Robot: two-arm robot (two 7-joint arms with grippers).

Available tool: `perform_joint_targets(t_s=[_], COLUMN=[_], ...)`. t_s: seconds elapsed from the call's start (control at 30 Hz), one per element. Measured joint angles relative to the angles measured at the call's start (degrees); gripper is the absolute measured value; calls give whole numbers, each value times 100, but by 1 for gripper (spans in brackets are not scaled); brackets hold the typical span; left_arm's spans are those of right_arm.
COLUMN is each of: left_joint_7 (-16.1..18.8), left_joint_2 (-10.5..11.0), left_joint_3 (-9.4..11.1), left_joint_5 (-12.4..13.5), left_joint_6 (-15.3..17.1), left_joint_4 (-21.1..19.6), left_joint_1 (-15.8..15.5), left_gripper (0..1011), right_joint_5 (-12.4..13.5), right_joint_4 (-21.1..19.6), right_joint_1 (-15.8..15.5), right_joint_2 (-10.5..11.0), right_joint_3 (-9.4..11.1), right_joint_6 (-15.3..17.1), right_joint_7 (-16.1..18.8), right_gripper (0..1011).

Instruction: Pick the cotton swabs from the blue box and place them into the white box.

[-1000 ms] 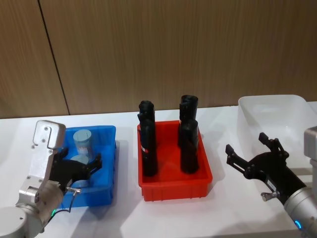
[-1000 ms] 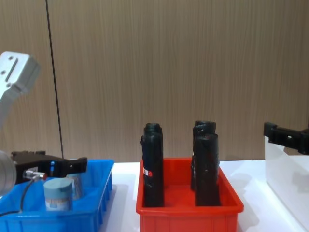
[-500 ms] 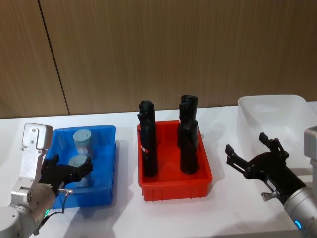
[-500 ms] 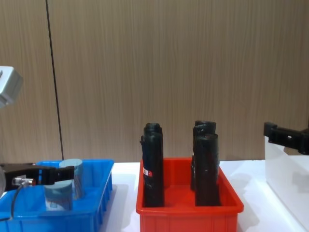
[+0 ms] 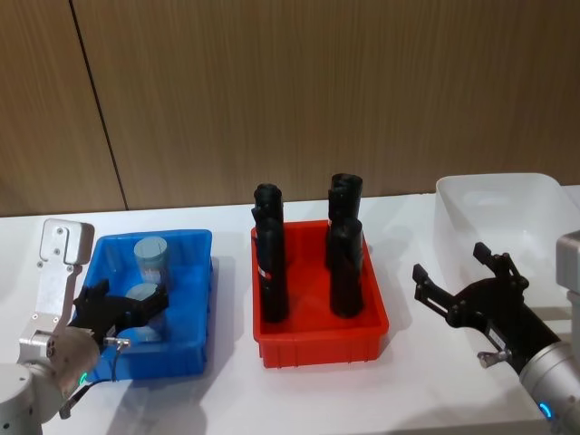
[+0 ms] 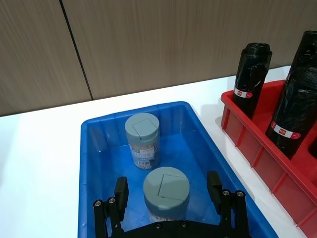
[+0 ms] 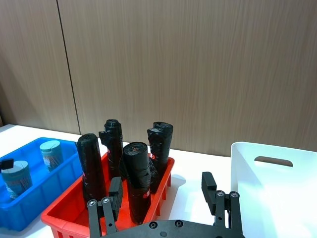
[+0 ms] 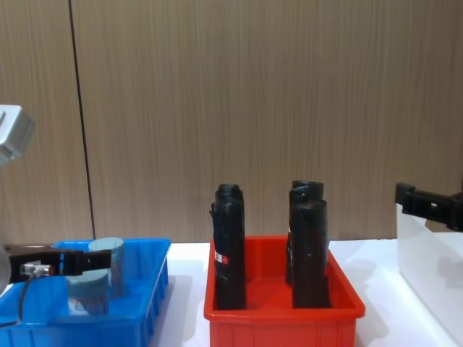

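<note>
The task is at its start, judging by how things lie: both cotton swabs jars are in the blue box (image 6: 190, 148) and nothing of them shows in the white box (image 5: 507, 217).

The left tool (image 5: 125, 308) is spread wide and low inside the blue box, one finger on each side of the nearer jar (image 6: 166, 191). There is a visible gap on both sides, so I judge it not yet gripped. The second jar (image 6: 142, 139) stands upright just beyond the tool's fingertips, near the box's far wall.

The right tool (image 5: 449, 261) hangs open and empty over the desk (image 5: 227, 390), with the white box just beyond and outboard of it. The red bin (image 5: 362, 344) of black rolls (image 5: 272, 272) sits between the two tools (none of it is part of the job).

What is left appears to be everything. The fingers must close on the near jar, lift it and get it across to the white box, then do the same for the second jar.
</note>
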Motion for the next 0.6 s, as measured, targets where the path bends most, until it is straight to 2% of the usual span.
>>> perform_joint_targets(t_s=[0.6], left_joint_7=[-544], left_joint_2=[-204], left_joint_3=[17], left_joint_5=[224], left_joint_6=[93], left_joint_4=[776], left_joint_1=[-482], left_gripper=[1004], right_joint_5=[0], right_joint_4=[0], right_joint_1=[0], right_joint_2=[0], right_joint_3=[0], right_joint_6=[0], right_joint_7=[0], right_gripper=[1002])
